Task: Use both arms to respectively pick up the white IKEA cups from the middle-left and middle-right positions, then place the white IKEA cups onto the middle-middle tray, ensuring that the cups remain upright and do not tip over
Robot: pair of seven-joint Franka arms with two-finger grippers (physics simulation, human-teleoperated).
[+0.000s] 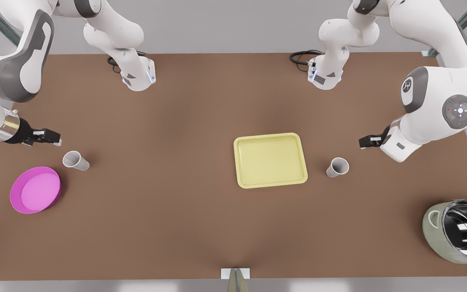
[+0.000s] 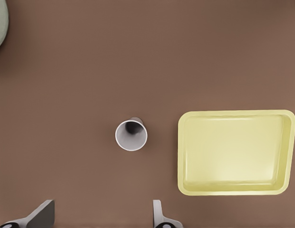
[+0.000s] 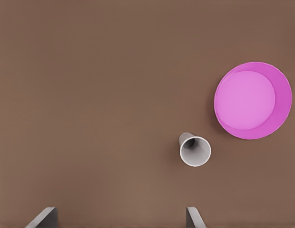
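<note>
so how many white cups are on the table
2. One cup stands beside the pink dish at the front view's left; the other cup stands just right of the yellow tray.

Pretty soft, even light all over, nothing harsh. The brown table (image 1: 176, 227) has a slightly darker patch in the middle and another at 6 o'clock in the front view. Shadows are faint, just a small dark smudge hugging each white cup (image 2: 131, 135). The only real glare is on the steel lining of the pot (image 1: 466, 231) at 4 o'clock, bright streaks there. Everything's a bit smeary, edges not crisp.
</note>
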